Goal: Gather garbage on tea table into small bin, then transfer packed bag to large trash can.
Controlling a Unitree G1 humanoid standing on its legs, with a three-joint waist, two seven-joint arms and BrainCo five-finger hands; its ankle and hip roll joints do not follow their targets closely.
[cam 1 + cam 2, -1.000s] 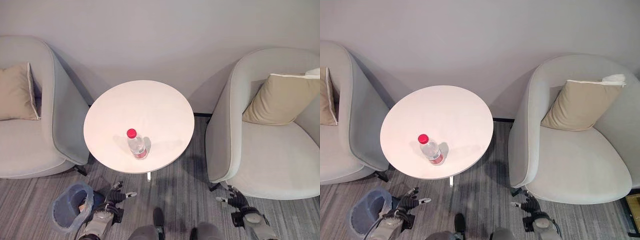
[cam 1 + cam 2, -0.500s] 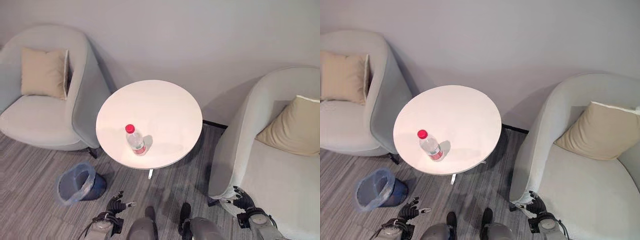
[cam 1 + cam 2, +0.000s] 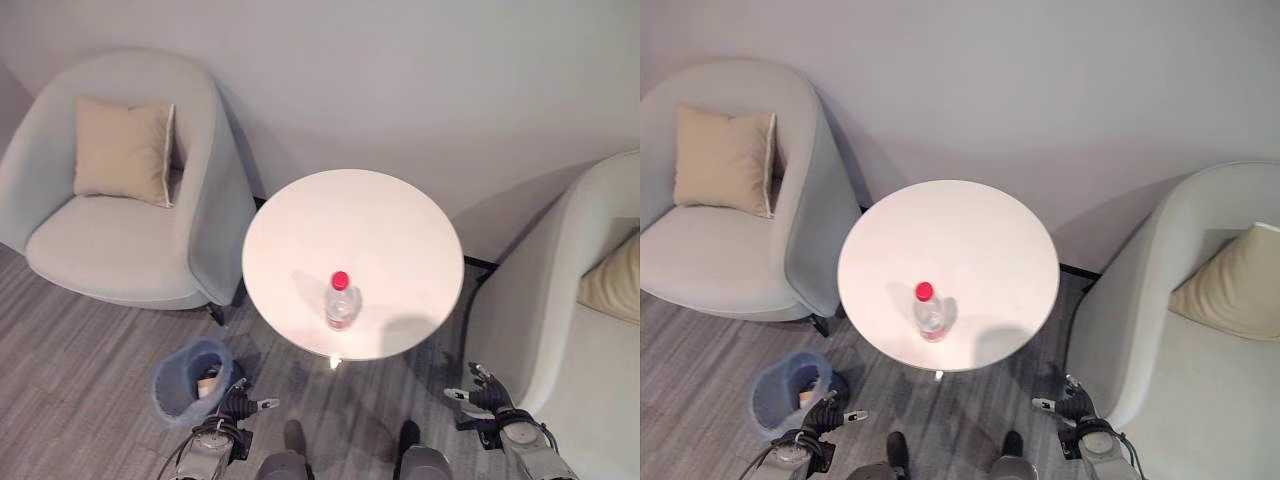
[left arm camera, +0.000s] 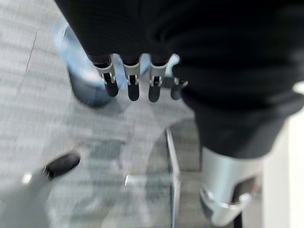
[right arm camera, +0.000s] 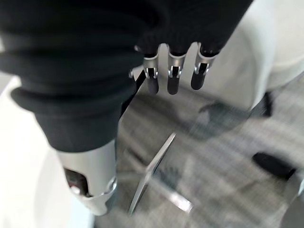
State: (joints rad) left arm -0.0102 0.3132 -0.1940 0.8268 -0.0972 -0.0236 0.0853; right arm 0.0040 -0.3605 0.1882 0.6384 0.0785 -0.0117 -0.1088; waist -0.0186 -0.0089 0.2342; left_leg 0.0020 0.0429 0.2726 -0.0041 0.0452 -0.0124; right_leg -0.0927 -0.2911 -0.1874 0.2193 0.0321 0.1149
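A round white tea table [image 3: 400, 225] stood at the centre of my view, and on it a clear plastic bottle [image 3: 340, 301] with a red cap stood upright, toward the table's six o'clock edge. The bottle was the one piece of garbage I could see on the tabletop.

The small bin [image 3: 186, 376], lined with a bluish bag, sat on the grey carpet [image 3: 70, 350] at about eight o'clock from the table, just off its edge. Something pale lay inside it; I could not tell what.

My left hand [image 3: 236, 404] hung low at about seven o'clock from the table, just beside the bin at its four o'clock side, fingers [image 4: 132, 84] relaxed and nearly straight, holding nothing. My right hand [image 3: 480, 398] hung at about five o'clock from the table, close to the front of the right armchair [image 3: 590, 330], its fingers [image 5: 172, 78] likewise loosely extended and empty. Both hands were well apart from the bottle.

A grey armchair [image 3: 130, 240] with a beige cushion [image 3: 122, 150] stood at nine o'clock, and the right armchair held a beige cushion [image 3: 612, 285] too.
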